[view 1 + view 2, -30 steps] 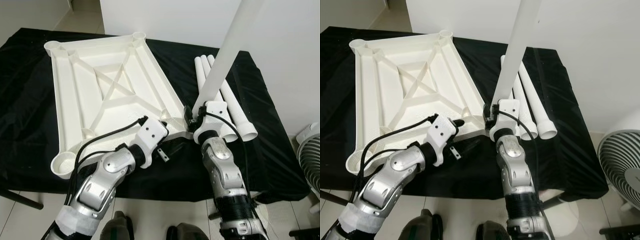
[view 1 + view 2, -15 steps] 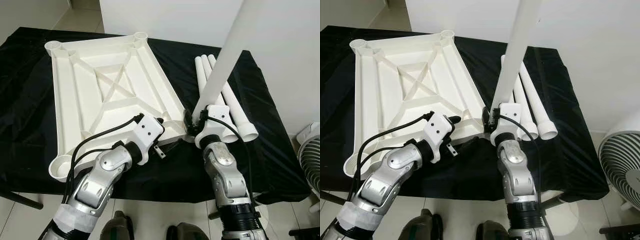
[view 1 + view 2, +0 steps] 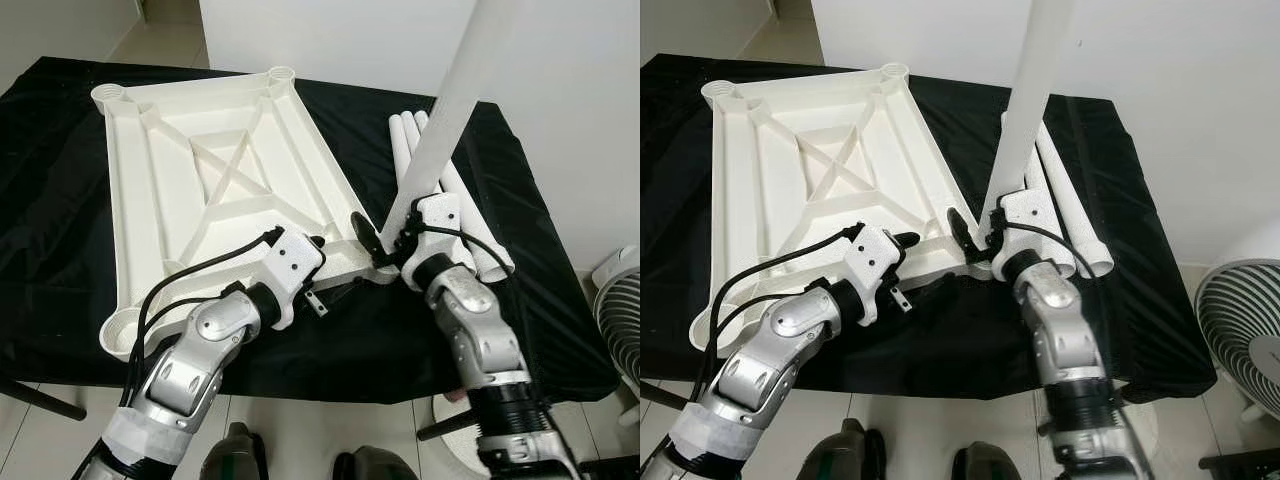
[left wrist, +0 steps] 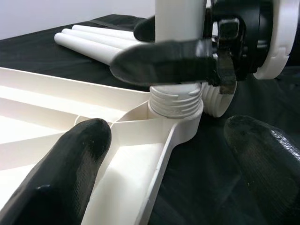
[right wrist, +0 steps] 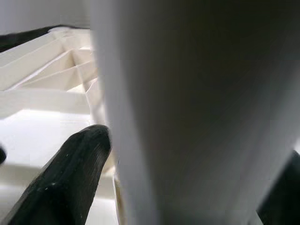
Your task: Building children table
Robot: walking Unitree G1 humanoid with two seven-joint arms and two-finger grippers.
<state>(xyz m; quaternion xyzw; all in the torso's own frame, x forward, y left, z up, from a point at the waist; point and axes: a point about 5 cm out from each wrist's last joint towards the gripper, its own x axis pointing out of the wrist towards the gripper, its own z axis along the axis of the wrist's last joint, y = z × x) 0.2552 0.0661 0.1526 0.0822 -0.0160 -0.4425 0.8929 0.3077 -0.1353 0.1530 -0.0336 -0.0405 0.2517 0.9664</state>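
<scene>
White tabletop lies underside up on the black-draped worktop, ribs and a cross brace showing, with a round socket at each corner.

Right claw is open around the base of a white leg. The leg stands nearly upright, leaning slightly to the robot's right, and its top runs out of the picture. In the left wrist view the threaded end of the leg sits in the corner socket nearest the robot's right; several thread rings still show above the socket rim. One black finger of the right claw crosses in front of the leg just above the threads.

Left claw is spread open at the same corner. One finger rests over the tabletop's rib channel; the other is over the black cloth beside the edge. It holds nothing.

Three spare legs lie side by side on the cloth, just behind the right claw.

A white fan stands on the floor to the robot's right.
</scene>
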